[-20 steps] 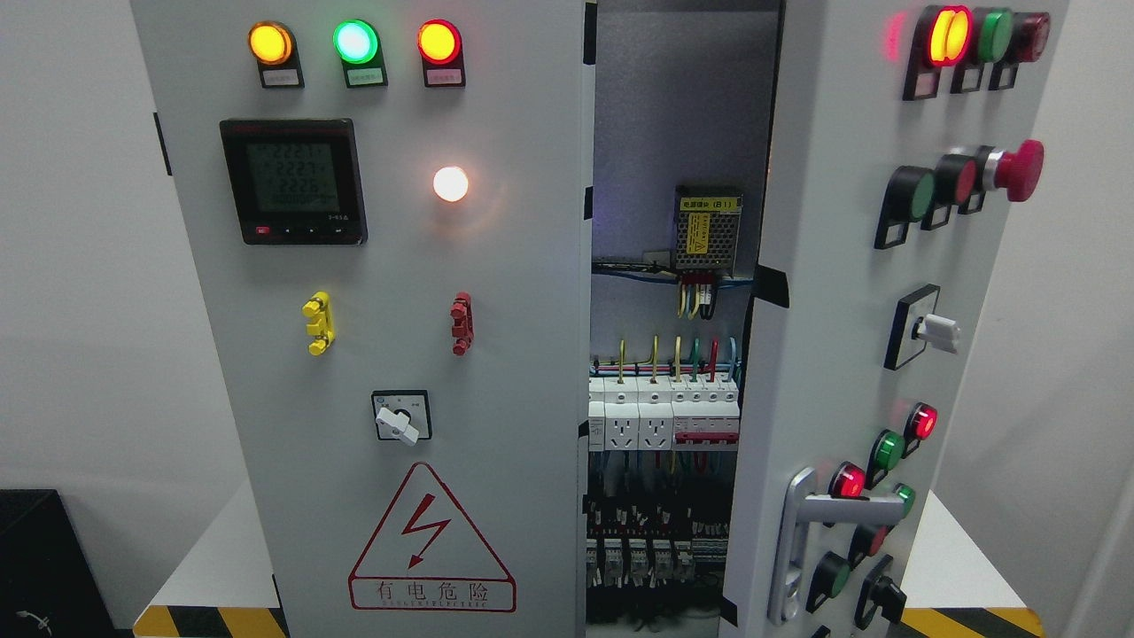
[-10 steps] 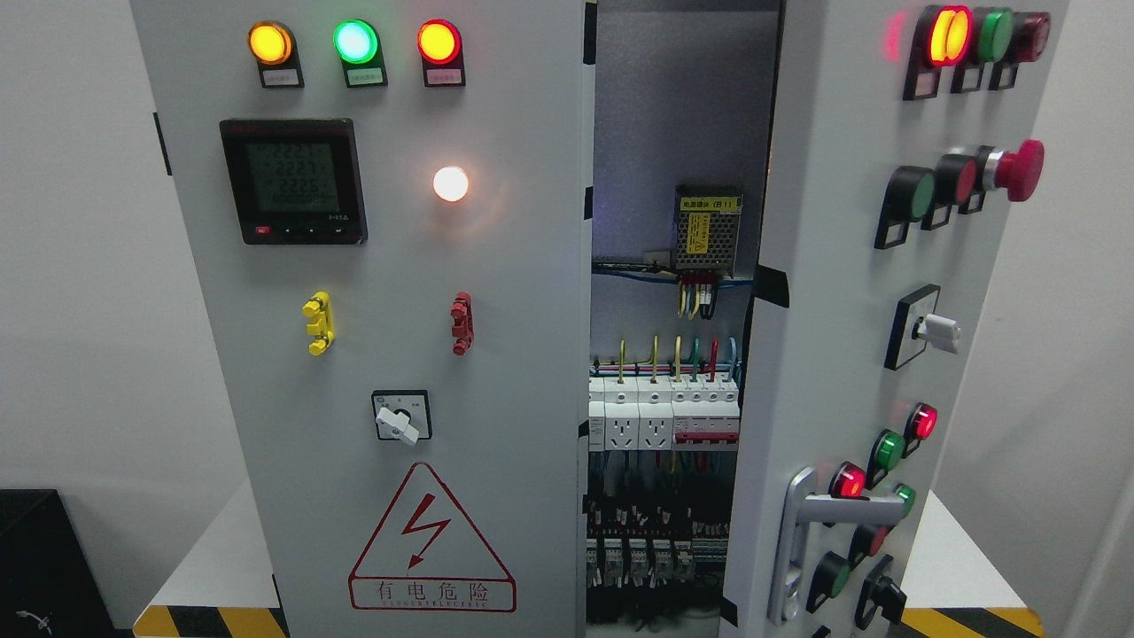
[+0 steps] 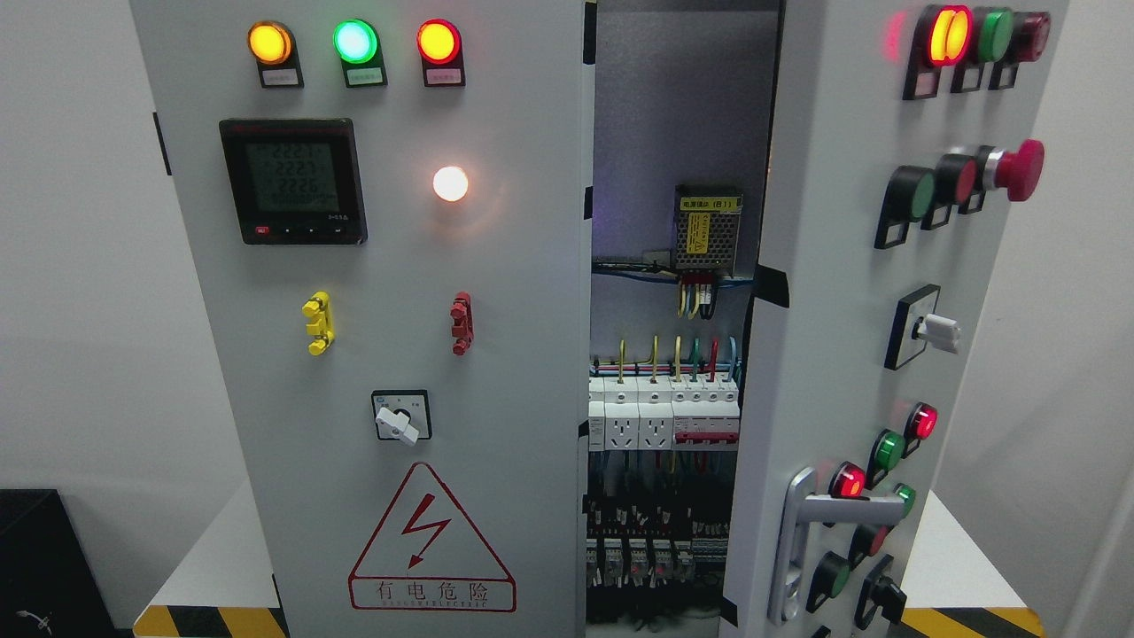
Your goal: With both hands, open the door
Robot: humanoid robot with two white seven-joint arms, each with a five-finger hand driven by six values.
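Observation:
A grey electrical cabinet fills the head view. Its right door (image 3: pixel 833 354) stands swung partly open toward me, carrying coloured buttons and a silver lever handle (image 3: pixel 806 532) near its lower edge. The left door (image 3: pixel 496 292) is closed flat, with three lit lamps, a digital meter (image 3: pixel 292 182), a rotary switch (image 3: pixel 401 416) and a red warning triangle (image 3: pixel 431 540). Through the gap between the doors I see breakers (image 3: pixel 663 416), coloured wires and a power supply (image 3: pixel 709 229). Neither of my hands nor arms shows anywhere in the picture.
The cabinet stands on a white table (image 3: pixel 213 558) with yellow-black hazard tape (image 3: pixel 213 620) along its front edge. A black box (image 3: pixel 35 558) sits at the lower left. Plain white walls lie on both sides.

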